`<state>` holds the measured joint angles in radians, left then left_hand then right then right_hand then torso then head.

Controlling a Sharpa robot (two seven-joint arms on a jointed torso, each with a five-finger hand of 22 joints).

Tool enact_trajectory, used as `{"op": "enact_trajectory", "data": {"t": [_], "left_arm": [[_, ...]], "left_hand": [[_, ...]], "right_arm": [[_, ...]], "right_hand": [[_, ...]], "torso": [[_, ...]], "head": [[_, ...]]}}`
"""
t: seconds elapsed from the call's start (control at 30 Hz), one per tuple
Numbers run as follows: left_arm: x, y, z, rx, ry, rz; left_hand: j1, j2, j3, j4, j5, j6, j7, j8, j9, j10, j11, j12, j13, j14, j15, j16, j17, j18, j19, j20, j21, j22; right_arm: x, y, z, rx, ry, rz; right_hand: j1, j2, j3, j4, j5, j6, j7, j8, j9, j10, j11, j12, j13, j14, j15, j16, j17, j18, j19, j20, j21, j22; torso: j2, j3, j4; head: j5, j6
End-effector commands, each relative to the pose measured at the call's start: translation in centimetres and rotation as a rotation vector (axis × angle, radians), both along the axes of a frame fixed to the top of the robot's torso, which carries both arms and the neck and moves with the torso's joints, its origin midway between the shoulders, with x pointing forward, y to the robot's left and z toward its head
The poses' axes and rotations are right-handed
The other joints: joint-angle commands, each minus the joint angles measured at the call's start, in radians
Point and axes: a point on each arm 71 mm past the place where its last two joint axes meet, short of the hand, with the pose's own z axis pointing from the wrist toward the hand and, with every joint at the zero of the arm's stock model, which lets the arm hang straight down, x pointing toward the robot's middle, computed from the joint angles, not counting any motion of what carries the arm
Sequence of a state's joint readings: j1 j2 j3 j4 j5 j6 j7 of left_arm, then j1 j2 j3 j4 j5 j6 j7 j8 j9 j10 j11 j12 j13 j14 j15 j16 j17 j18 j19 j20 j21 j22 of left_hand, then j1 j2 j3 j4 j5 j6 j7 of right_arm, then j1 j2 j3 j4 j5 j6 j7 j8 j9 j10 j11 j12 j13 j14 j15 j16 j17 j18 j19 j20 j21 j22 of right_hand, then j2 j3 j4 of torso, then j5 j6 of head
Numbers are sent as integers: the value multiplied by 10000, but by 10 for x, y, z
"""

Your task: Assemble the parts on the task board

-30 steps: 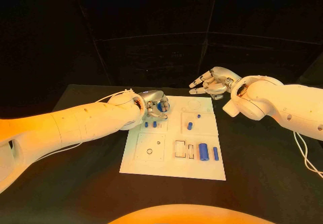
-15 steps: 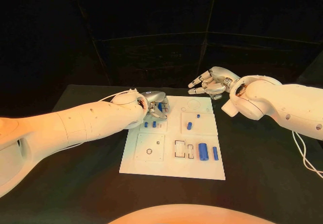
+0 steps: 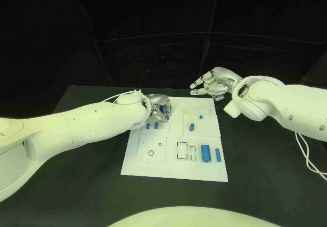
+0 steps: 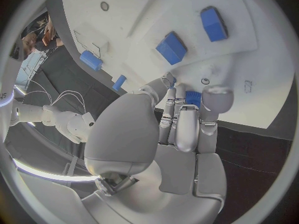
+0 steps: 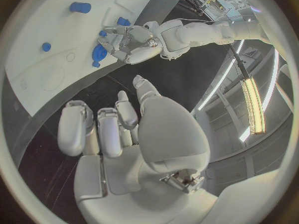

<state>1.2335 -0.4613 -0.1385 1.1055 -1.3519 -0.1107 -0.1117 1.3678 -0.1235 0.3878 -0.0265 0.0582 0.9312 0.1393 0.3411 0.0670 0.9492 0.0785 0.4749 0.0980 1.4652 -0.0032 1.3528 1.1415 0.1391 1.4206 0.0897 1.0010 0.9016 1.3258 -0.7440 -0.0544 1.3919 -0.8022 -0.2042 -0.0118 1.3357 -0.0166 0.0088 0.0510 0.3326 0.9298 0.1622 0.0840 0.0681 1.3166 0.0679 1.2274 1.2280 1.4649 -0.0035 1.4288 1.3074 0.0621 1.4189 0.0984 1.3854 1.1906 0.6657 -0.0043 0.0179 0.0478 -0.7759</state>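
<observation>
The white task board (image 3: 172,166) lies in the middle of the black table. My left hand (image 3: 157,105) hovers over its far left corner and pinches a small blue part (image 3: 163,109) between thumb and fingers; the left wrist view shows that part (image 4: 193,98) at the curled fingertips, just above the board (image 4: 187,10). Two blue parts (image 3: 152,126) stand in the board right below the hand, seen also as blocks (image 4: 171,47). My right hand (image 3: 212,84) hangs beyond the board's far edge, fingers apart, holding nothing.
More blue parts sit on the board: a short peg (image 3: 193,126), a thick cylinder (image 3: 205,153) and a thin one (image 3: 218,155) near the right side. Cut-out slots (image 3: 184,150) and a ring (image 3: 150,153) mark the near half. Black table surrounds the board.
My left hand has turned slightly over the far left corner, still holding the blue part. The right hand has stayed put.
</observation>
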Motion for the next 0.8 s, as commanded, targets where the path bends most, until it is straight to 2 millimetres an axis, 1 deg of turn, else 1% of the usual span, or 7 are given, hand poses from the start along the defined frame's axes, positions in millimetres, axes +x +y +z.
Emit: {"op": "enact_trajectory", "data": {"t": [0.03,0.13,0.3,0.4,0.6,0.7,0.8], "left_arm": [[-2,-1,-6,419,376,-59],[-2,-2,-7,436,422,-103],[-1,-4,-8,390,361,-143],[-1,-4,-7,313,262,-138],[0,-2,-6,88,30,-66],[0,1,-4,-163,-153,30],[0,4,-1,-463,-254,137]], "left_hand": [[-62,67,112,-19,-17,97,-15,-100,-15,132,-7,-102,-76,228,-79,-59,-48,-109,69,-31,65,54],[-69,137,269,-61,-33,216,-45,-171,-11,289,-42,-169,-157,233,-99,-52,-71,-114,66,-53,112,122],[-61,375,598,-98,-71,512,-114,-218,13,641,-127,-246,-239,243,-167,-32,-100,-133,82,-102,237,282],[-109,464,779,-118,-78,688,-145,-267,22,843,-170,-343,-286,252,-202,-18,-119,-153,99,-137,333,404],[-142,496,955,-194,-80,883,-166,-325,35,1073,-209,-467,-309,259,-232,-12,-162,-185,137,-173,497,605],[-139,473,1021,-249,-76,923,-164,-368,32,1125,-212,-536,-318,262,-240,-8,-177,-190,144,-184,525,642],[-155,448,1040,-267,-77,935,-157,-392,29,1144,-208,-572,-322,263,-239,-8,-186,-197,151,-186,552,676]], "right_arm": [[0,2,1,28,-48,125],[0,2,2,28,-44,129],[0,2,2,28,-44,130],[0,2,2,31,-46,132],[0,3,2,35,-50,145],[0,2,2,33,-52,138],[0,2,1,29,-52,122]], "right_hand": [[58,53,-34,-16,4,-79,-19,56,-4,-25,20,7,13,535,-72,-44,249,130,-36,-52,-44,-1],[58,53,-34,-16,4,-79,-19,56,-4,-25,20,7,13,535,-72,-44,249,130,-36,-52,-44,-1],[58,58,-34,-15,7,-78,-19,57,-3,-18,19,16,19,535,-72,-45,249,130,-33,-52,-42,3],[58,58,-34,-15,7,-78,-19,57,-3,-18,19,16,19,535,-72,-45,249,130,-33,-52,-42,3],[58,58,-34,-15,7,-78,-19,57,-3,-18,19,16,19,535,-72,-45,249,130,-33,-52,-42,3],[58,58,-34,-15,7,-78,-19,57,-3,-18,19,16,19,535,-72,-45,249,130,-33,-52,-42,3],[58,58,-34,-15,7,-78,-19,57,-3,-18,19,16,19,535,-72,-45,249,130,-33,-52,-42,3]], "torso": [[5,-3,-1],[12,-7,-5],[2,-2,-4],[-2,1,4],[-1,-3,1],[-8,-5,-1],[-8,0,8]], "head": [[6,0],[4,11],[-3,-3],[-8,-2],[-28,29],[-38,57],[-49,81]]}}
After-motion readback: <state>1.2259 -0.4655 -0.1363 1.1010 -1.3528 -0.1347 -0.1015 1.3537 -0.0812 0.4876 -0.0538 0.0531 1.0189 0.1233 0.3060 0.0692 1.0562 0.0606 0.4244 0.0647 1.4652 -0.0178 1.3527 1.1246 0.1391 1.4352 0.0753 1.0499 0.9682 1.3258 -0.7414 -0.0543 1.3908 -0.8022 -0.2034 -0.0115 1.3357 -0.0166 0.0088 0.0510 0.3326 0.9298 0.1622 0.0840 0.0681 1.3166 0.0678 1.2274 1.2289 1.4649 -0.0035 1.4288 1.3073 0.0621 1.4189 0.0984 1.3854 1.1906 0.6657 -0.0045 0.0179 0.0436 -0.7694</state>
